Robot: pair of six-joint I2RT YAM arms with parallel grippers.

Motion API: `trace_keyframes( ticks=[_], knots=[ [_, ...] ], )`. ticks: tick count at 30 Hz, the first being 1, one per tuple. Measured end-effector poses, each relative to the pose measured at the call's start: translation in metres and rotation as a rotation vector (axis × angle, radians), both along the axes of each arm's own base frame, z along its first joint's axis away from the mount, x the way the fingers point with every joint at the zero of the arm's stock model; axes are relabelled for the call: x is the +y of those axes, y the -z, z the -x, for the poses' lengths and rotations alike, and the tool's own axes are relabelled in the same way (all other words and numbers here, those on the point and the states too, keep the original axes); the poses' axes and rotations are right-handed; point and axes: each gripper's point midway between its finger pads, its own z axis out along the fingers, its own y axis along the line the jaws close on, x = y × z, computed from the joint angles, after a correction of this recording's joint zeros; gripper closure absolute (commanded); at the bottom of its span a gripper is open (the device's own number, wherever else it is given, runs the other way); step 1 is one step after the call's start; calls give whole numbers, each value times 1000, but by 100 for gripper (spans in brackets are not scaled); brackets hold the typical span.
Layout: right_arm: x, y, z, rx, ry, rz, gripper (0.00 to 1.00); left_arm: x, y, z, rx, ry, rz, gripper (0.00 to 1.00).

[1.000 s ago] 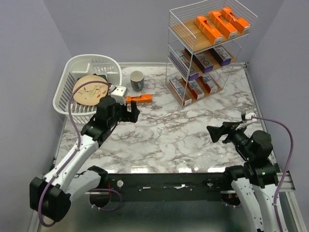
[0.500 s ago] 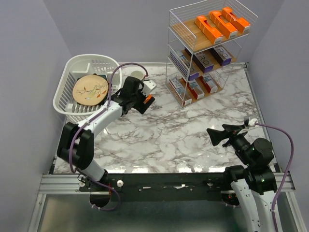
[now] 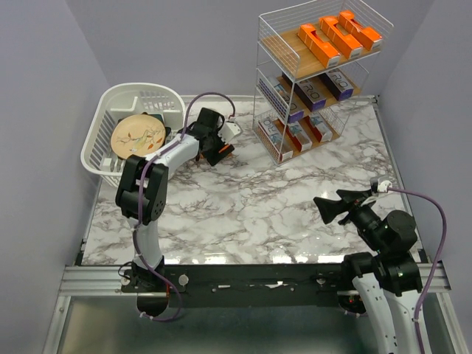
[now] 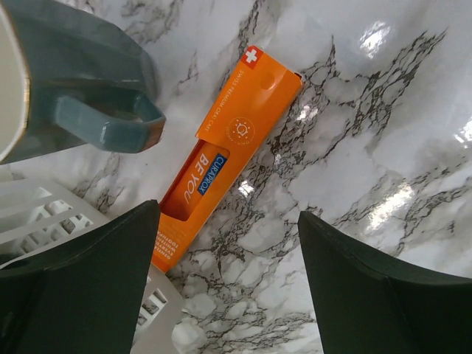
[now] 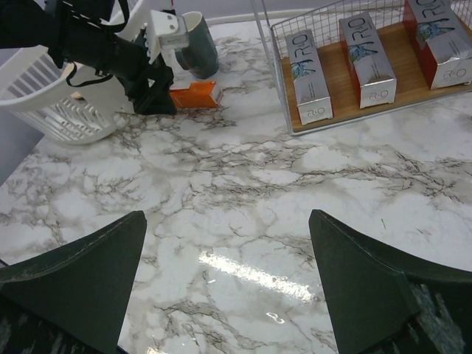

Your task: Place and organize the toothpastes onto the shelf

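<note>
One orange toothpaste box [image 4: 236, 147] lies flat on the marble table beside the mug; it also shows in the right wrist view [image 5: 195, 96]. My left gripper [image 3: 215, 151] is open and hovers right over it [image 4: 227, 215], with the box's near end by the left finger. The shelf [image 3: 284, 48] stands at the back right. It holds orange boxes [image 3: 335, 33] on the top tier, silver-purple boxes [image 3: 313, 92] on the middle tier and white-red boxes [image 3: 295, 135] on the bottom tier [image 5: 413, 85]. My right gripper [image 3: 324, 206] is open and empty above the table's front right [image 5: 227, 217].
A white plastic dish basket [image 3: 99, 118] holding a patterned plate [image 3: 136, 136] sits at the back left, close to my left gripper. A grey-blue mug [image 4: 74, 81] stands right next to the orange box, between basket and shelf [image 5: 198, 44].
My left arm has reached out from in front of the basket to the orange box by the mug. The box has not moved. My right arm has stayed almost still.
</note>
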Motion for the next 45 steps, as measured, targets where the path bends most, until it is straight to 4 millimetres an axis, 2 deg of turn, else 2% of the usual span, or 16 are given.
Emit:
trace_keyframes(
  ticks=[3,6,13,14,18,20,22,25,26,31,32,38,41,45],
  knots=[
    [0,1,-1,5,-2,1,1,5,24,4,62,22,-55,21],
    [2,2,-1,13,-10,1,0,11,37,7,88,35,-105,21],
    [3,4,-1,21,-19,2,0,17,32,1,69,45,-152,24],
    [3,4,-1,22,-19,1,0,17,31,0,66,46,-152,28],
    [4,4,-2,24,-20,2,0,16,28,-3,57,50,-152,31],
    [4,5,-3,29,-21,3,0,15,29,-3,61,55,-154,38],
    [4,5,-4,32,-22,2,0,14,32,-1,70,59,-158,39],
    [4,5,-4,31,-23,3,1,11,36,3,84,71,-170,42],
    [4,5,-4,30,-24,2,0,9,36,4,86,75,-172,48],
    [6,5,-3,27,-32,1,1,2,39,13,89,88,-200,53],
    [6,4,-3,26,-34,1,0,1,39,15,88,91,-205,60],
    [8,7,-3,30,-44,0,0,-4,40,34,79,89,-231,72],
    [8,7,-3,30,-47,0,0,-7,39,41,72,81,-236,87],
    [9,6,-3,26,-51,-1,0,-12,39,56,79,69,-231,87]
  ],
)
